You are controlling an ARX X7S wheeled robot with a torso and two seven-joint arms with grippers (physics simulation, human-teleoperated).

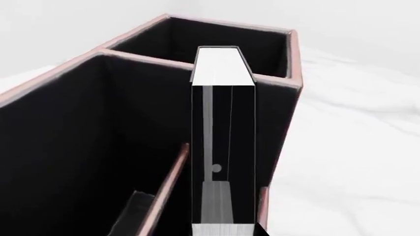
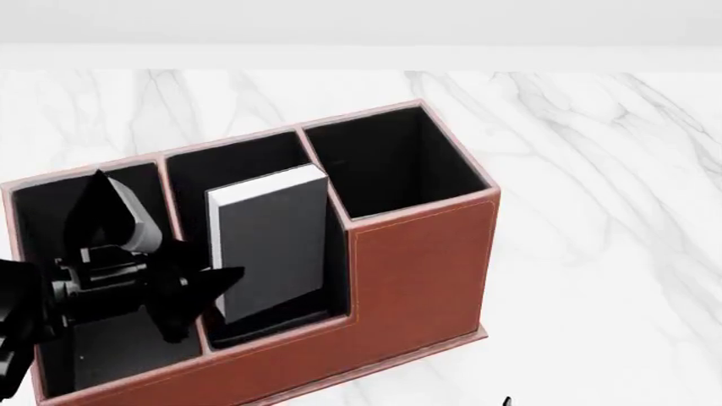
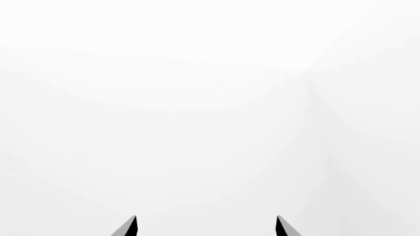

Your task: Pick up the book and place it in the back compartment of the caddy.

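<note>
Book (image 2: 270, 245) base visible in head view

The caddy (image 2: 418, 254) is reddish-brown with pale stitching and black lining. The book (image 2: 270, 245) has black covers and white page edges. White, grey-veined marble table (image 2: 598, 169).

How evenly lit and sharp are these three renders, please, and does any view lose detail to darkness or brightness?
Head view: flat, even light, crisp edges; the caddy lining goes near-black, and the left gripper merges with it. Left wrist view: the book shows clearly, its white page edges bright, while the compartment walls are featureless black. Right wrist view: almost wholly washed-out white; only the right gripper fingertips show.
</note>
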